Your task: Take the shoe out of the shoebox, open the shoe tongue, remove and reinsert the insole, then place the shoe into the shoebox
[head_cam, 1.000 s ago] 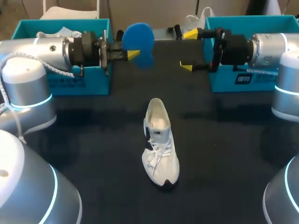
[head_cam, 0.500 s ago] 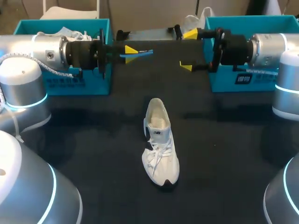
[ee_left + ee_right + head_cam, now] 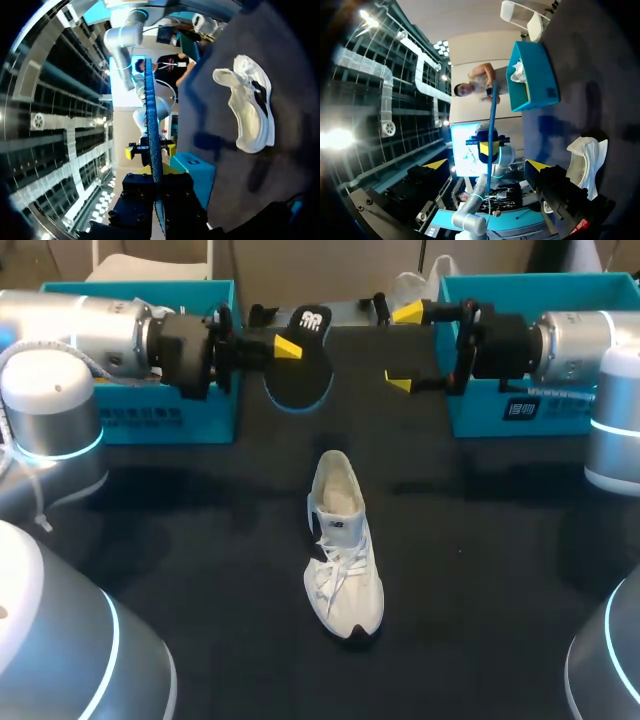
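- The insole (image 3: pixel 300 365) looks light, thin and floppy, so it is best pinched at one end.
- The shoe (image 3: pixel 343 545) stands mid-table (image 3: pixel 200 540) with its toe near. Its upper looks soft and its sole firmer.
- The left gripper (image 3: pixel 287 347) is closed narrowly on the insole, beyond the shoe.
- The right gripper (image 3: pixel 403 348) is spread wide and holds nothing, just right of the insole.

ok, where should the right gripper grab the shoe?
Probably the heel rim, from above. The shoe stands upright on its sole, opening facing up, heel toward the far side, nearest the open right gripper. One finger inside the rim, one outside; the rounded, laced front gives no such edge.
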Controlling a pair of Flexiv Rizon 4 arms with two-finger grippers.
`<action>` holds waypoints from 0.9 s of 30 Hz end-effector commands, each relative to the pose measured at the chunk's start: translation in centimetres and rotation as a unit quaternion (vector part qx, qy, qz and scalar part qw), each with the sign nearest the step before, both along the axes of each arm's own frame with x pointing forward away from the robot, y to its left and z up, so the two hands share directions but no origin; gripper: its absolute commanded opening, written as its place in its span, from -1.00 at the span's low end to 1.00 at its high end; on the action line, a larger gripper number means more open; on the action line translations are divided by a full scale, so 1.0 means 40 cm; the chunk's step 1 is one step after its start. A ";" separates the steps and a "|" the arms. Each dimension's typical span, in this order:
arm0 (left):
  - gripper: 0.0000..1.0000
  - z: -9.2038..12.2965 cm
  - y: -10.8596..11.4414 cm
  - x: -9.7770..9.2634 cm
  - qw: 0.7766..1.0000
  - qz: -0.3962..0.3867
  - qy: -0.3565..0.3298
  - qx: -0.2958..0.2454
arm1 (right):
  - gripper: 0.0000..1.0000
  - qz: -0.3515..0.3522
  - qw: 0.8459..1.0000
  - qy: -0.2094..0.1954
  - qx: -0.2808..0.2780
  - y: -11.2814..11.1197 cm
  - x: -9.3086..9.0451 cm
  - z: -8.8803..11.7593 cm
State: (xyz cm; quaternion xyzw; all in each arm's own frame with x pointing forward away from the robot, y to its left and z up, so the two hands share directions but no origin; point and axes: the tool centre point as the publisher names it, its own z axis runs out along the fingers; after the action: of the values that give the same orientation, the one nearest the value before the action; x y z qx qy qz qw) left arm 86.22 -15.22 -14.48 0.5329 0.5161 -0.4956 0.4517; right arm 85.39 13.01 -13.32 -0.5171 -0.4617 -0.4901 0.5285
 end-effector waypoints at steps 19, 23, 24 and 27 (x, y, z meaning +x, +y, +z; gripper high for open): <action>-1.00 -0.036 -0.029 0.050 0.994 0.002 -0.108 0.015 | 1.00 0.015 0.997 -0.079 -0.018 0.111 -0.038 -0.067; -1.00 -0.042 -0.030 0.046 0.996 0.016 -0.084 0.015 | 1.00 0.016 0.994 -0.102 -0.026 0.133 -0.039 -0.069; -1.00 -0.041 -0.028 0.046 0.996 0.023 -0.088 0.017 | 1.00 0.018 0.995 -0.097 -0.033 0.134 -0.039 -0.068; -1.00 -0.041 -0.028 0.046 0.996 0.023 -0.088 0.017 | 1.00 0.018 0.995 -0.097 -0.033 0.134 -0.039 -0.068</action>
State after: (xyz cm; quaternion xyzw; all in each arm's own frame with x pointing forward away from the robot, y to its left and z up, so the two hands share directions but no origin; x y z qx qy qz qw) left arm 88.45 -16.28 -16.16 0.5721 0.4925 -0.4304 0.4948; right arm 83.76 18.19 -16.26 -0.4735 -0.5350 -0.5150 0.4736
